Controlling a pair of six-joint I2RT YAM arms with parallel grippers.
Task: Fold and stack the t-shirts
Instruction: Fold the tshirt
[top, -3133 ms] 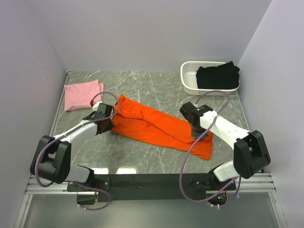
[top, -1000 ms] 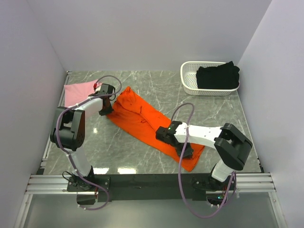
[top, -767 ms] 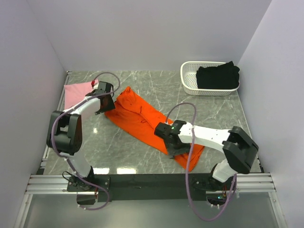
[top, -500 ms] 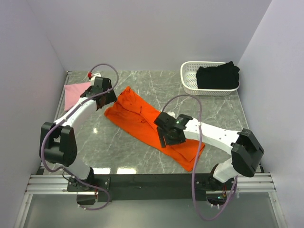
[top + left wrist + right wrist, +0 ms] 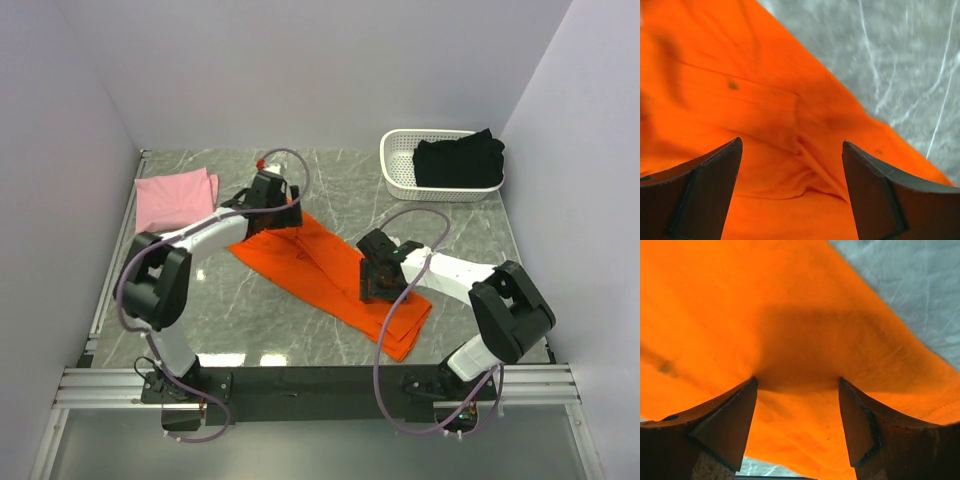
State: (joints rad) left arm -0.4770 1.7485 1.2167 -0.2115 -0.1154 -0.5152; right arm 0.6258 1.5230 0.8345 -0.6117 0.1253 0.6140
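An orange t-shirt (image 5: 322, 268) lies folded into a long strip, running diagonally across the marble table. My left gripper (image 5: 283, 215) hovers over its upper left end, jaws open, nothing between them; the left wrist view fills with orange t-shirt (image 5: 770, 125). My right gripper (image 5: 378, 283) is over the strip's lower right part, open, fingertips close to the orange t-shirt (image 5: 790, 330). A folded pink t-shirt (image 5: 175, 198) rests at the left. The black t-shirt (image 5: 458, 160) sits in the white basket (image 5: 398, 165).
The basket stands at the back right near the right wall. Grey walls close in on three sides. A black rail (image 5: 310, 380) runs along the near edge of the table (image 5: 340, 185).
Both grippers have opened and let go of the orange shirt. The left arm moved right from the shirt's left corner; the right arm lowered and moved left along the strip.
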